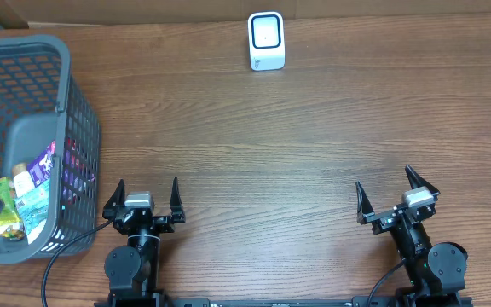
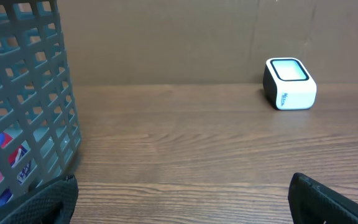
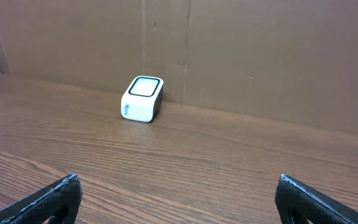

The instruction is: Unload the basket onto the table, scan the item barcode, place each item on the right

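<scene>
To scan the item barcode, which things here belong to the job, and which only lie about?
Job: barcode scanner; packaged items in the grey basket; left gripper and right gripper, both open.
Lying about: wooden table; cardboard wall.

Nothing can be read clearly. The small white box-shaped scanner point(image 2: 289, 84) bears a short blue mark point(image 2: 284, 98) on its side face, too small to make out. Left of that scanner, inside the grey plastic mesh basket point(image 1: 73, 102), the colourful snack packets point(image 1: 32, 192) carry printing that is too blurred to read.
</scene>
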